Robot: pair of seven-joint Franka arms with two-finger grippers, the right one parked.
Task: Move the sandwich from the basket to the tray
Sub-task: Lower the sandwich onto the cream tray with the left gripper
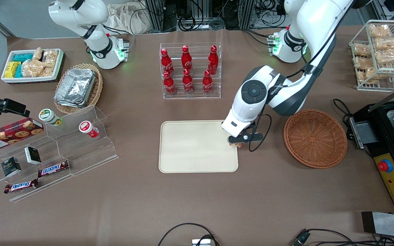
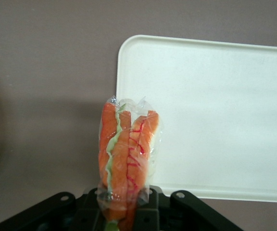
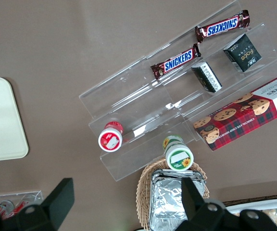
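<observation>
A matte brown surface (image 1: 197, 205) fills the scene, smooth and unpatterned, with cables trailing along its edge nearest the front camera and a clutter of wiring and metal frames at the robot bases. The end effector (image 1: 237, 142) hangs well above the edge of the tray (image 1: 190, 147) that faces the working arm's end of the surface, its black fingers closed on the sandwich (image 2: 126, 159), which it holds on edge. The wrist view shows the clear, crinkled wrap around stacked orange-red strips with a thin green seam, poised over the brown surface just beside the tray's rounded corner. The tray is a flat cream rectangle of smooth plastic with a low rim, and nothing lies on it. Toward the working arm's end from the end effector, near but apart, sits the basket (image 1: 315, 138), round, shallow and tightly woven in reddish-brown wicker, with nothing in it. Farther from the front camera than the end effector stands a clear acrylic rack (image 1: 190, 70) of red bottles.
</observation>
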